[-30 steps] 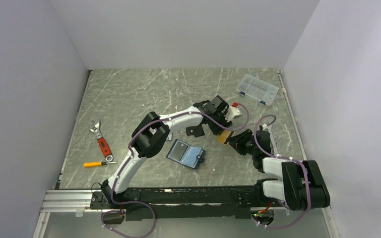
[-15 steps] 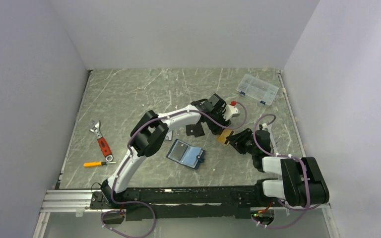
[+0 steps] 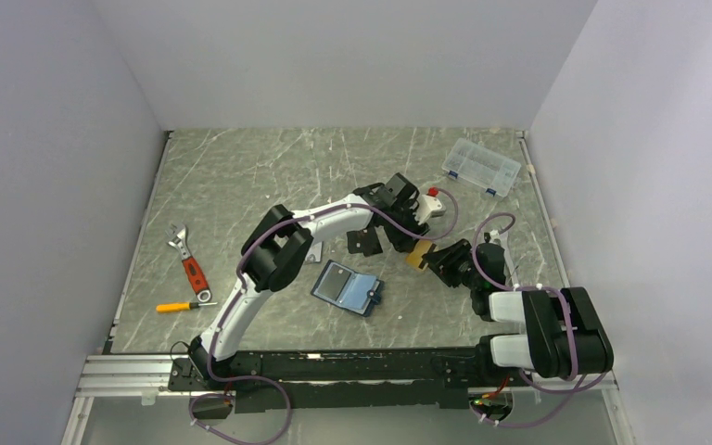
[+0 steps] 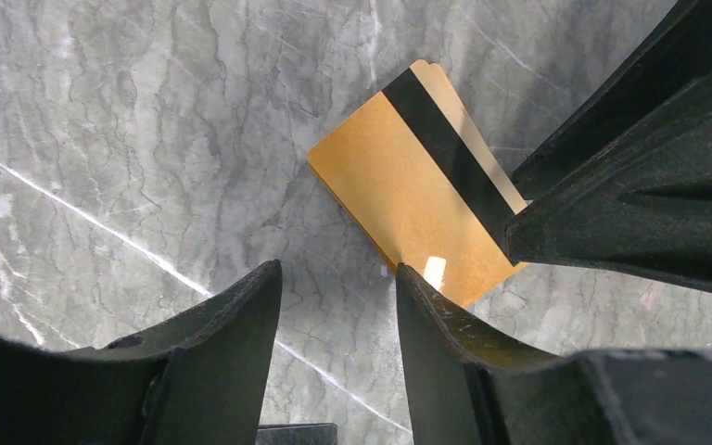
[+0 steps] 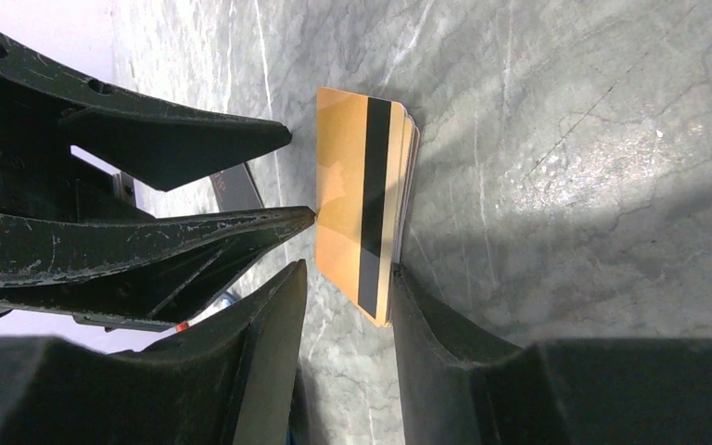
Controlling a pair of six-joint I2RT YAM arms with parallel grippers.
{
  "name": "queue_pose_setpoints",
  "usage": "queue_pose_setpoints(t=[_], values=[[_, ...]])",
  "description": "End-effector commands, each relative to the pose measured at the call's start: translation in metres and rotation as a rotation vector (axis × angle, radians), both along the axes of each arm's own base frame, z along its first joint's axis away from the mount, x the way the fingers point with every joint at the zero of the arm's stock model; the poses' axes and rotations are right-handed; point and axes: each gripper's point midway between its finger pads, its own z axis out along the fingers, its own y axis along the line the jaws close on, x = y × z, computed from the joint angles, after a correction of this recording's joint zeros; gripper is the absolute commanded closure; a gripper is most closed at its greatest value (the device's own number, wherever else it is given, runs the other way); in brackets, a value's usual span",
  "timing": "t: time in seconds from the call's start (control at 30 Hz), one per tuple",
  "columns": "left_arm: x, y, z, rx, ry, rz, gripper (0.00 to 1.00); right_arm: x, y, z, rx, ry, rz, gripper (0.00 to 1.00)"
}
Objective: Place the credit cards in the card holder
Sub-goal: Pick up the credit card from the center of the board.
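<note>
The orange-gold credit card (image 4: 408,199) with a dark stripe lies on top of a small stack on the marble table; paler card edges (image 5: 412,148) show beneath it. It also shows in the top view (image 3: 416,255). My left gripper (image 4: 338,271) is open, its right finger touching the card's near edge. My right gripper (image 5: 348,271) is open, its right finger against the stack's edge. Both grippers (image 3: 406,236) (image 3: 436,262) meet at the stack. The navy card holder (image 3: 348,287) lies open, left of the stack and apart from it.
A flat black rectangle (image 3: 363,243) lies beside the left gripper. A clear plastic compartment box (image 3: 482,167) sits at the back right. A red-handled wrench (image 3: 189,264) and a small screwdriver (image 3: 184,306) lie at the left. Walls enclose three sides.
The left arm has shifted slightly left and back, and the right gripper has edged a little towards the stack. The cards and holder have not moved.
</note>
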Motion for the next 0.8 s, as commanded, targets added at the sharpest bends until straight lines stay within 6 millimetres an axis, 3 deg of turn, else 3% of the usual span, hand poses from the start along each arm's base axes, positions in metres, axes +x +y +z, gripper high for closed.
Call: queue_pose_setpoints(t=[0.0,0.43,0.77], values=[[-0.014,-0.001,0.005,-0.012,0.052,-0.013,0.46,-0.018,-0.006,-0.026,-0.040,0.093,-0.015,0.57],[-0.018,-0.003,-0.029,0.120,-0.060,-0.030,0.47,-0.023,-0.007,-0.028,-0.018,0.088,-0.038,0.56],[-0.033,-0.007,-0.031,0.145,-0.082,-0.077,0.47,-0.024,-0.003,-0.026,0.028,0.066,-0.041,0.55]])
